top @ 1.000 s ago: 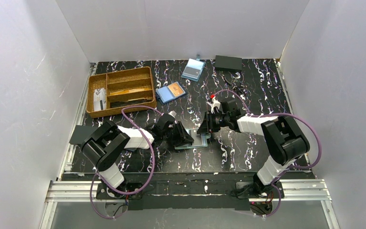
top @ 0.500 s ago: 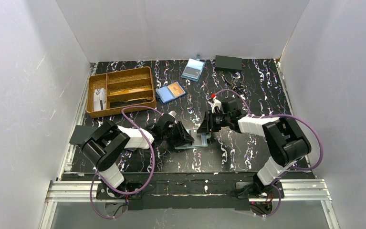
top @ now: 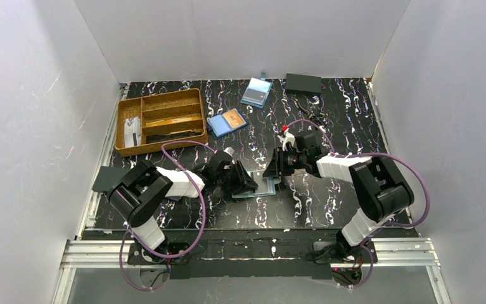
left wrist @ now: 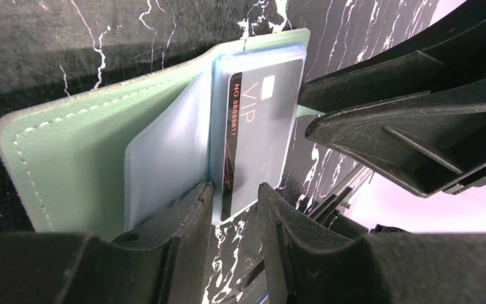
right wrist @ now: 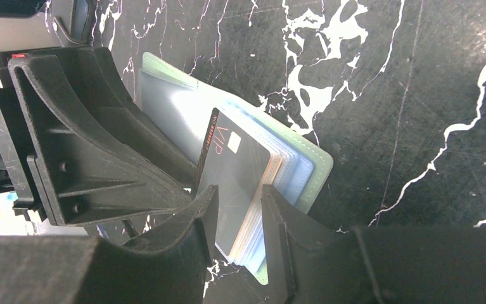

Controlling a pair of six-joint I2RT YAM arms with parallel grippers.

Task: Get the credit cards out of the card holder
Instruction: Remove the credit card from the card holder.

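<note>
The card holder (top: 263,189) lies open on the table in front of the arms, mint-green inside (left wrist: 69,158), with clear sleeves fanned out. A dark credit card (left wrist: 259,139) marked VIP lies inside a sleeve. My left gripper (left wrist: 235,193) is open a little. Its left finger rests on the sleeves near the fold, and the card's sleeve corner sits in the gap with table showing below. My right gripper (right wrist: 237,196) comes in from the opposite side, narrowly open, with the card (right wrist: 234,171) and sleeve edges between its fingers. The holder's green rim (right wrist: 321,166) shows beyond.
A wooden divided tray (top: 164,95) stands at the back left. A bright blue holder with an orange card (top: 227,122) and a pale-blue holder with a grey card (top: 256,92) lie behind. A black box (top: 303,83) sits at the back. White walls close in three sides.
The right arm has edged slightly to the right. The left arm and the card holder stay where they were.
</note>
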